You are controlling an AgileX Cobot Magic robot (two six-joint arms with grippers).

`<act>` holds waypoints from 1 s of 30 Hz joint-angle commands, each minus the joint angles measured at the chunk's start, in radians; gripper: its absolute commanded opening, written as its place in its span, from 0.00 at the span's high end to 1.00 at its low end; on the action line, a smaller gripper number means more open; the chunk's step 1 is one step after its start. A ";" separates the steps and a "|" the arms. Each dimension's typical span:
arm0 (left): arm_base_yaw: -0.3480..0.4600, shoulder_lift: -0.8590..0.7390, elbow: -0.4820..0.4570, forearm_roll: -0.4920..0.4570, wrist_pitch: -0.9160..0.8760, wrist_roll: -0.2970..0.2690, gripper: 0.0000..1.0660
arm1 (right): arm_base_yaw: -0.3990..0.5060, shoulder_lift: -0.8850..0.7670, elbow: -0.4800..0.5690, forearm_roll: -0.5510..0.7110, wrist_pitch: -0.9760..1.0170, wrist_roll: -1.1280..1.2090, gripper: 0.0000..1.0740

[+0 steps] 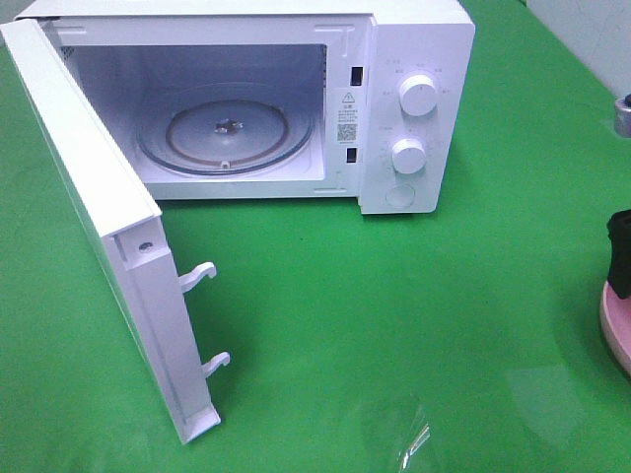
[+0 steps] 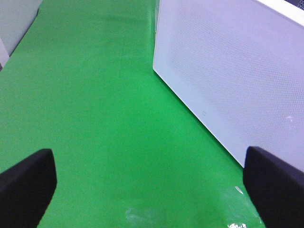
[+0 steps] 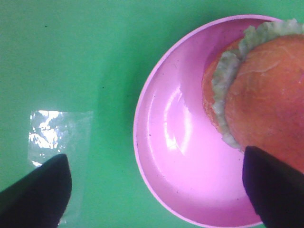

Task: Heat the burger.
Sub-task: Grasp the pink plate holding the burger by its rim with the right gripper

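The burger (image 3: pixel 266 95), an orange-brown bun with a frill of green lettuce, lies on a pink plate (image 3: pixel 175 156). My right gripper (image 3: pixel 156 190) hovers above it, open. One of its fingers (image 3: pixel 38 194) is over the green cloth and the other is over the bun's edge. Nothing is held between them. In the exterior high view only the plate's rim (image 1: pixel 619 325) and a black part of the right arm (image 1: pixel 619 251) show at the right edge, and the burger is out of frame. My left gripper (image 2: pixel 147 190) is open over bare cloth beside the microwave door (image 2: pixel 228 71).
The white microwave (image 1: pixel 414 99) stands at the back with its door (image 1: pixel 108 227) swung wide open toward the front left. A glass turntable (image 1: pixel 227 128) lies inside. A patch of clear tape (image 1: pixel 409 439) sticks to the green cloth near the front edge.
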 commanded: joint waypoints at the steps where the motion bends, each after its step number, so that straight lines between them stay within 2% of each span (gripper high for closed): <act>1: 0.000 -0.001 0.001 -0.006 -0.004 -0.001 0.06 | -0.006 -0.006 0.023 0.001 -0.009 -0.027 0.14; 11: 0.000 -0.001 0.001 -0.006 -0.004 -0.001 0.06 | -0.006 0.014 0.143 -0.023 -0.157 -0.039 0.16; 20: 0.000 -0.001 0.001 -0.006 -0.004 -0.001 0.06 | -0.006 0.171 0.144 -0.025 -0.226 -0.035 0.19; 30: 0.000 -0.001 0.001 -0.006 -0.004 -0.001 0.06 | -0.031 0.254 0.144 -0.042 -0.316 0.014 0.21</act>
